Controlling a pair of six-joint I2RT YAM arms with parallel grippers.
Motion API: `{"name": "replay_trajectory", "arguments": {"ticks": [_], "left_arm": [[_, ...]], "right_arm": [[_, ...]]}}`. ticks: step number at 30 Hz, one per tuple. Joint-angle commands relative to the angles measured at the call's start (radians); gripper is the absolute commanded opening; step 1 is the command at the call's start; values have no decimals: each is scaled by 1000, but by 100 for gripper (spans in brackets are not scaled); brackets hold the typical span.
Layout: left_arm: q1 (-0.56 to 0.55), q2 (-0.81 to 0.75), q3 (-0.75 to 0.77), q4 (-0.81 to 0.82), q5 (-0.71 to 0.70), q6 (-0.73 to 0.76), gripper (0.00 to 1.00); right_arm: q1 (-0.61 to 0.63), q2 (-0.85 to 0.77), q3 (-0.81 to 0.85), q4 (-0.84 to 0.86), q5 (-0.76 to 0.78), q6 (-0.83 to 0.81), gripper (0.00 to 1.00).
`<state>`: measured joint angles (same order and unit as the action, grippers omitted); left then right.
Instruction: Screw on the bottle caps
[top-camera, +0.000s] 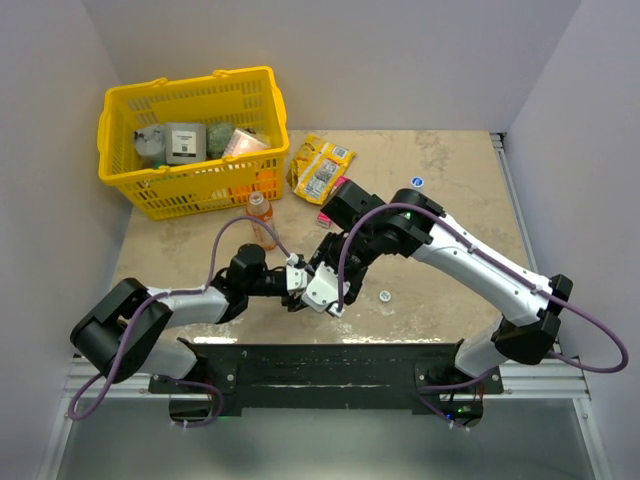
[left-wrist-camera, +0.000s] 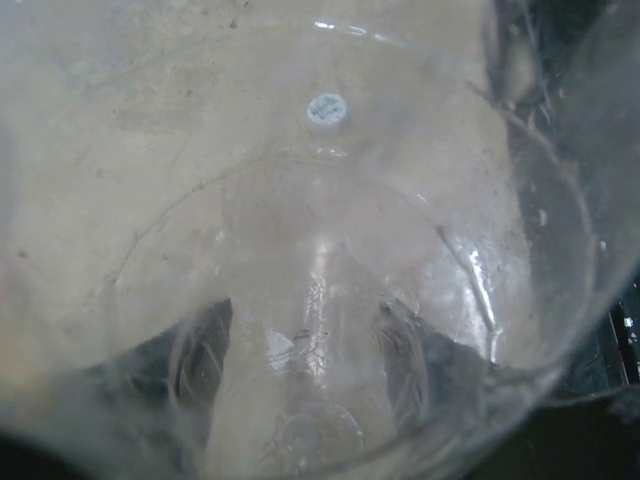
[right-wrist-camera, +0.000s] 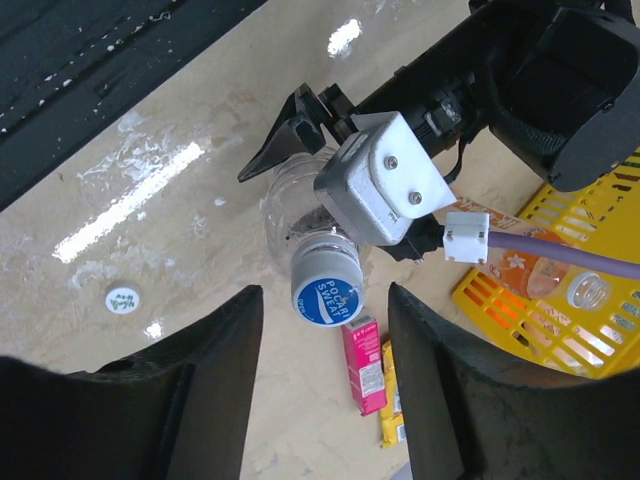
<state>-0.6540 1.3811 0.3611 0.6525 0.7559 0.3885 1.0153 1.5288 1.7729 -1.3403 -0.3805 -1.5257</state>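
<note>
**Desk:** What's at the centre?

**Photographer:** A round blue plastic screw cap (right-wrist-camera: 327, 288) sits on the neck of a small clear plastic bottle (right-wrist-camera: 290, 215), which is tilted near the front edge of the beige table (top-camera: 450, 260). The left gripper (right-wrist-camera: 295, 150) is clamped on the bottle's body. The right gripper (right-wrist-camera: 325, 292) faces the cap end-on, fingers apart, with a gap showing on each side.

**Desk:** Which step is this?

**Photographer:** Seemingly the tightening of this cap, which is seated but not yet gripped. The next move likely calls for the right fingers to close squarely on the rim and turn while the left holds the bottle from spinning.

**Desk:** And around them?

**Photographer:** A loose whitish cap (right-wrist-camera: 122, 299) lies near the pair, and a second blue cap (top-camera: 417, 182) is well apart at the far right. An orange drink bottle (top-camera: 260, 220) stands open-necked before a yellow plastic basket (top-camera: 190, 140). A yellow snack packet (top-camera: 322, 168) and a pink packet (right-wrist-camera: 365, 365) lie behind. The left wrist's silver camera housing (right-wrist-camera: 385, 180), just beside the cap, crowds the approach.
</note>
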Motion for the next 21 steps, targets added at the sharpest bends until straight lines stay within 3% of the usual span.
{"name": "replay_trajectory", "arguments": {"ticks": [1, 10, 15, 21], "left_arm": [[7, -1, 44, 44, 22, 26, 0], [5, 1, 55, 49, 26, 38, 0], [4, 6, 52, 71, 4, 38, 0], [-1, 10, 32, 173, -113, -26, 0]], "right_arm": [[6, -1, -3, -82, 18, -22, 52], [6, 24, -4, -83, 43, -22, 43], [6, 48, 0, -82, 69, 12, 27], [6, 145, 46, -83, 98, 243, 18]]}}
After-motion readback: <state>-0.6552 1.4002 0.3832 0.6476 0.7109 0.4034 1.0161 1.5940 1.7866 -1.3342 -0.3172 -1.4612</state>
